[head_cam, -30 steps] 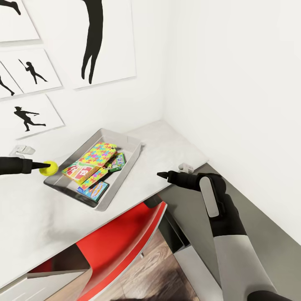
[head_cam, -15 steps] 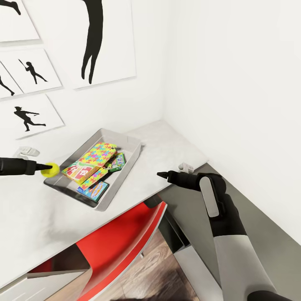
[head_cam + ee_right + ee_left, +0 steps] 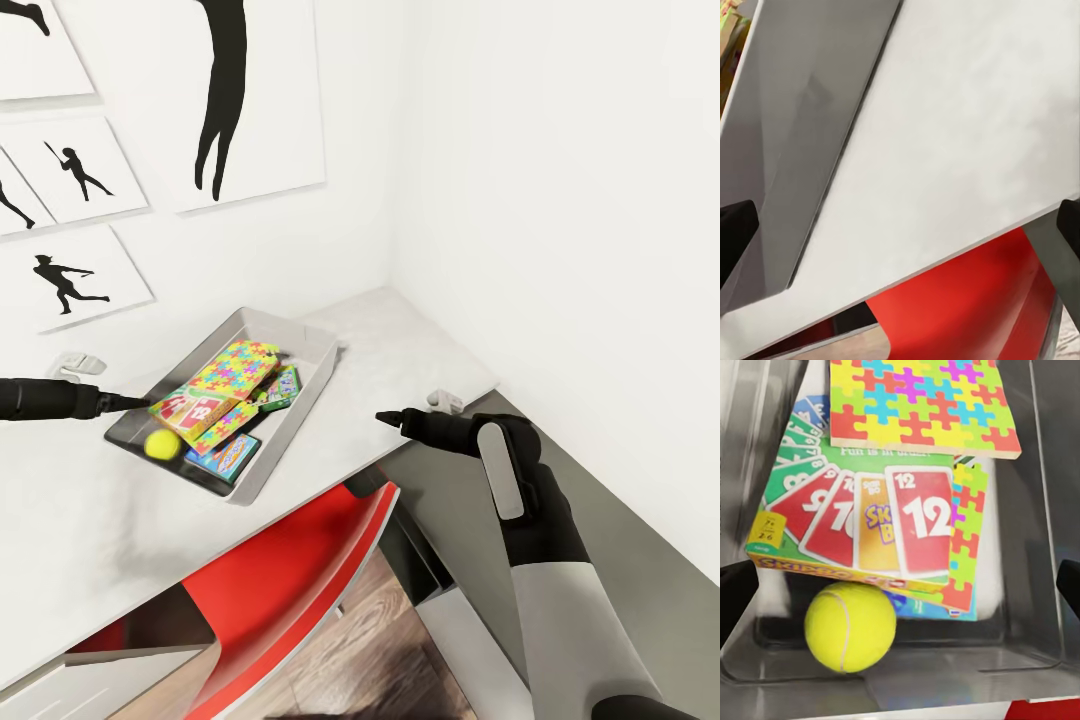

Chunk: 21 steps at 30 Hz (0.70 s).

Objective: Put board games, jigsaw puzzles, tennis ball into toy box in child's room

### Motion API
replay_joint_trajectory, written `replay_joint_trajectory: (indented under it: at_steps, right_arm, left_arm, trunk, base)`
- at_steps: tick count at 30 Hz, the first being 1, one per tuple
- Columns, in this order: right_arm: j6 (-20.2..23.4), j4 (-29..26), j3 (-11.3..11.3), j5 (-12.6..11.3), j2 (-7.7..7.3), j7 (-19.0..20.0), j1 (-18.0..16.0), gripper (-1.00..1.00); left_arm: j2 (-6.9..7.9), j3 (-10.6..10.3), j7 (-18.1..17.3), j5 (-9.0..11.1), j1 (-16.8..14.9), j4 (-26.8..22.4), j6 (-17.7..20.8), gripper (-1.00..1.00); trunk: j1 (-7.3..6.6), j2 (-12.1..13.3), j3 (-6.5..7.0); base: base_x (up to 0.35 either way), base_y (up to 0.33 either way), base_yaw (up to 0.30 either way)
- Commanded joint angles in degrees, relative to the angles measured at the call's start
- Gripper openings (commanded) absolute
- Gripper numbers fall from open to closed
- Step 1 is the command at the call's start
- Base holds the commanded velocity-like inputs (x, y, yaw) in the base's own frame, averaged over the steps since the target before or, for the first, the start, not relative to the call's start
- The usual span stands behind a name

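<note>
Left gripper (image 3: 900,585) jaws wide apart, empty, over the toy box (image 3: 315,350) edge; right gripper (image 3: 900,217) jaws spread, empty, above the table (image 3: 400,350). Tennis ball (image 3: 160,444) sits inside the box beside the SKIP-BO game (image 3: 855,521) and jigsaw puzzles (image 3: 922,401). White corner walls, silhouette posters (image 3: 240,100), red chair (image 3: 300,560) below. Both arms extended level.

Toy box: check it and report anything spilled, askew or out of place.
Nothing spilled. Inside the toy box the SKIP-BO box and jigsaw puzzles lie in a loose, overlapping, skewed heap; the tennis ball rests against that heap.
</note>
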Motion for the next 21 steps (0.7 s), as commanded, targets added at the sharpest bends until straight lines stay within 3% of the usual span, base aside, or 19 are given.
replay_joint_trajectory:
  at_steps: [1, 11, 13, 16, 19, 21]
  right_arm:
    - [0.29, -0.03, -0.16, 0.52, 0.06, 0.58, -0.05, 1.0]
    - [0.29, -0.03, -0.18, 0.52, 0.06, 0.58, -0.05, 1.0]
    - [0.29, -0.03, -0.18, 0.52, 0.06, 0.58, -0.05, 1.0]
    - [0.29, -0.03, -0.18, 0.52, 0.06, 0.58, -0.05, 1.0]
    - [0.29, -0.03, -0.55, 0.52, 0.06, 0.58, -0.05, 1.0]
    - [0.29, -0.03, -0.97, 0.52, 0.05, 0.58, -0.05, 1.0]
  left_arm:
    - [-0.01, 0.09, -0.58, -0.6, -0.07, -0.02, 0.51, 1.0]
    - [0.5, 1.03, -1.1, -0.25, -0.07, 0.18, 0.43, 1.0]
    - [0.67, 2.28, -1.38, -0.15, -0.07, 0.22, 0.43, 1.0]
    - [1.28, 6.06, -1.65, -0.08, -0.07, 0.25, 0.39, 1.0]
    - [2.86, 10.06, -1.81, 0.01, -0.07, 0.33, 0.35, 1.0]
    - [3.94, 11.28, -2.14, 0.06, -0.07, 0.4, 0.34, 1.0]
  trunk:
    - [0.03, -0.1, -0.09]
    - [0.03, -0.1, -0.09]
    - [0.03, -0.1, -0.09]
    - [0.03, -0.1, -0.09]
    - [0.03, -0.1, -0.09]
    - [0.03, -0.1, -0.09]
  base:
    - [0.0, 0.0, 0.0]
    - [0.0, 0.0, 0.0]
    - [0.0, 0.0, 0.0]
    - [0.0, 0.0, 0.0]
    - [0.0, 0.0, 0.0]
    - [0.0, 0.0, 0.0]
